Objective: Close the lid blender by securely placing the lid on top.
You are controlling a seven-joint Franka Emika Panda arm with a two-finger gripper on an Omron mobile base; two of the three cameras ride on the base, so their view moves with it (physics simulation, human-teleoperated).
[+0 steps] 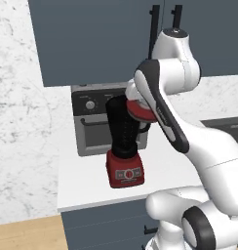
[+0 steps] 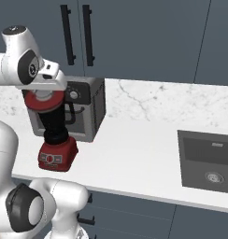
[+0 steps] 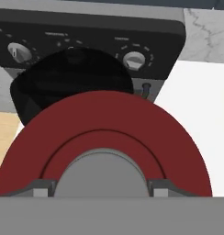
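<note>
The blender [image 1: 124,146] stands on the white counter [image 1: 87,185], a dark jar on a boxy red base [image 2: 57,156]. My gripper [image 3: 101,188] is shut on the grey knob of the red lid [image 3: 109,133], one fingertip on each side of it. The lid [image 1: 142,111] hangs tilted at the jar's top, at its right rim in the left base view. In the hand view the jar's black mouth [image 3: 72,82] lies beyond the lid, partly uncovered. In the right base view the lid [image 2: 43,101] sits over the jar top under my hand [image 2: 46,84].
A grey toaster oven [image 1: 91,122] stands right behind the blender against the marble wall. Dark upper cabinets [image 2: 134,37] hang above. A sink [image 2: 207,161] is set into the counter far to the right. The counter's front edge [image 1: 101,202] runs just before the blender base.
</note>
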